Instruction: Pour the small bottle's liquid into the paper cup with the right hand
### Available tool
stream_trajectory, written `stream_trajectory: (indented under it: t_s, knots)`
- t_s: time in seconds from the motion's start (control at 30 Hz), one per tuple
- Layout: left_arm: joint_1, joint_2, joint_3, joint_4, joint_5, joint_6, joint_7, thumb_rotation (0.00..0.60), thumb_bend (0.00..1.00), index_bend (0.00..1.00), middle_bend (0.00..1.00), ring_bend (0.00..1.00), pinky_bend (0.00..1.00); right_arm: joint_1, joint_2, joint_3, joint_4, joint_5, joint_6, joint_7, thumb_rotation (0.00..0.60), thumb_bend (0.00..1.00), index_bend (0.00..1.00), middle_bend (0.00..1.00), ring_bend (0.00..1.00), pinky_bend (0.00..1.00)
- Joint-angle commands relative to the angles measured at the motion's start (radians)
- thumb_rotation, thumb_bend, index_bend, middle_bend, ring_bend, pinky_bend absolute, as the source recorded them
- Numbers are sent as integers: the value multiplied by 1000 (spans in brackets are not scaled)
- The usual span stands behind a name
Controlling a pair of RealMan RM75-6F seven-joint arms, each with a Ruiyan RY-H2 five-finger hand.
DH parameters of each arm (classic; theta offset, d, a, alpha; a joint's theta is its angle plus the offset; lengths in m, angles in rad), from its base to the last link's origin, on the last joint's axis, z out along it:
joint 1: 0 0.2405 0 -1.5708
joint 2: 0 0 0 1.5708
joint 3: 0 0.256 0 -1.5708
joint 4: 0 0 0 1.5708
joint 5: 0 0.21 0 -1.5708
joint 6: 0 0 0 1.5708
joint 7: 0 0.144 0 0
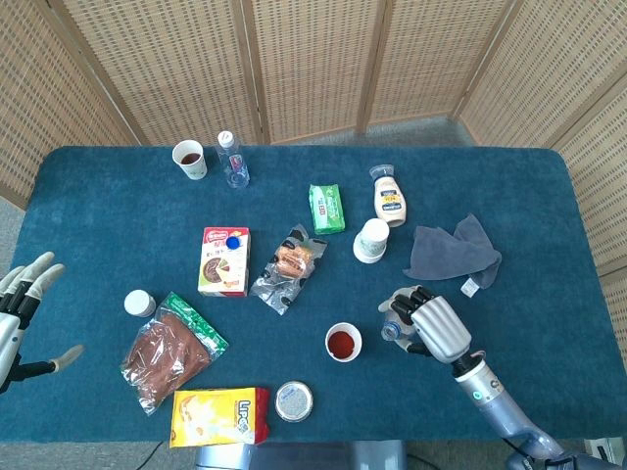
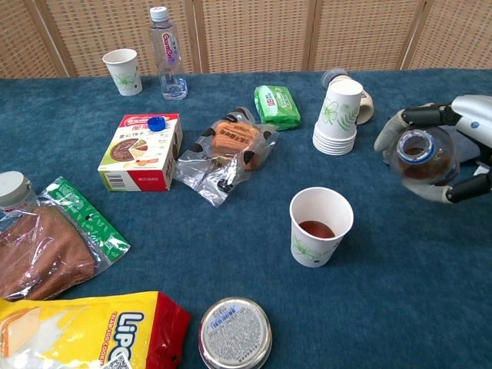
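Blue tablecloth [image 2: 400, 307], small bottle [image 2: 421, 154] clasped in right robot hand [image 2: 453, 150], beside paper cup [image 2: 320, 226].

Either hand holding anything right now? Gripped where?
Right hand grips the small bottle around its body, open mouth tipped toward the paper cup. Left hand holds nothing.

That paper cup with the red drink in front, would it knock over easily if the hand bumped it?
Probably. The paper cup looks thin and light, and holds only a shallow pool of liquid, so little weighs it down. It stands upright, narrower at its base, so a nudge near the rim may well tip it.
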Motion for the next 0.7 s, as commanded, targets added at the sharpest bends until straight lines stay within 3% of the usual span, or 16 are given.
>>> stream_trajectory:
  t_s: [0.03, 0.7]
  knots:
    - [0, 0, 0, 0, -1, 0, -1, 600, 150, 0, 0, 0, 0, -5, -2, 12, -27, 25, -13, -67, 600, 807, 383, 606, 313, 861]
    - [0, 11, 3, 9, 6, 5, -34, 600, 150, 0, 0, 0, 0, -20, -11, 20, -143, 78, -70, -375, 600, 808, 386, 614, 313, 861]
